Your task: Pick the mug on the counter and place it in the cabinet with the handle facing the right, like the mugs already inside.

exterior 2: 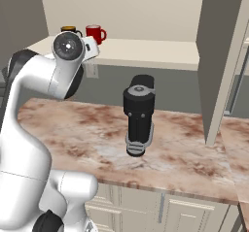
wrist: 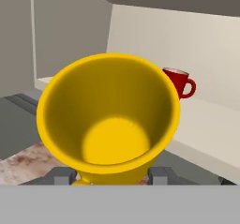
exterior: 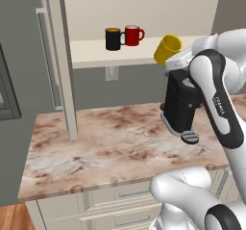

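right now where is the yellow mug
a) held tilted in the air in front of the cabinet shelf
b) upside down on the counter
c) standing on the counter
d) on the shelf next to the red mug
a: the yellow mug hangs tilted in the fingers, off the counter and not yet on the shelf where the red mug and black mug stand.

Glossy yellow ceramic mug (wrist: 108, 120) above a polished, marble-look speckled tabletop (exterior: 105, 142); red mug (exterior: 133, 35) and black mug (exterior: 113, 39) gleam on the cabinet's matt cream shelf (exterior: 96, 52).
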{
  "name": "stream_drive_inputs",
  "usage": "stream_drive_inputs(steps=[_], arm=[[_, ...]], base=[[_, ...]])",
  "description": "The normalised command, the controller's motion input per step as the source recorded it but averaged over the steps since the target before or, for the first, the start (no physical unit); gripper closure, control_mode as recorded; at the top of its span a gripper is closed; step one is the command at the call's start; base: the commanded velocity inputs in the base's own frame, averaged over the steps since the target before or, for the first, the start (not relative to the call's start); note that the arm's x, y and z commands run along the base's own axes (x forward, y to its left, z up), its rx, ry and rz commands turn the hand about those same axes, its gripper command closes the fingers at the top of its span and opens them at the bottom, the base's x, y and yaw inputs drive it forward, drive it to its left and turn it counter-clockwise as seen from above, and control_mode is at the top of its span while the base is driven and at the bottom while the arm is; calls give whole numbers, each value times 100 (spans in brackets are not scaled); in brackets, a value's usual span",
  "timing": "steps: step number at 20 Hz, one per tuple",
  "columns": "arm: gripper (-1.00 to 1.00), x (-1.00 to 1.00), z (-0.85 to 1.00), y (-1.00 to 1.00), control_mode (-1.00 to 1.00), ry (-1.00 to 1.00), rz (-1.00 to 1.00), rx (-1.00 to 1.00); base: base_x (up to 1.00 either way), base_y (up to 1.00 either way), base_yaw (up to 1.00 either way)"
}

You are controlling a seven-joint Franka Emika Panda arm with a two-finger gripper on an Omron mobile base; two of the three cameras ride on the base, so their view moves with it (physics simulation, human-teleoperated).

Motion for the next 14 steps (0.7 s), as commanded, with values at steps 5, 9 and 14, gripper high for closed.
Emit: stream_drive_inputs(steps=[5, 9, 14], arm=[[100, 23, 0, -33, -100, 0, 0, 0], [100, 39, 0, -30, -100, 0, 2, 0], [100, 45, 0, -18, -100, 2, 5, 0]], base=[[0, 0, 0], [0, 0, 0], [0, 0, 0]])
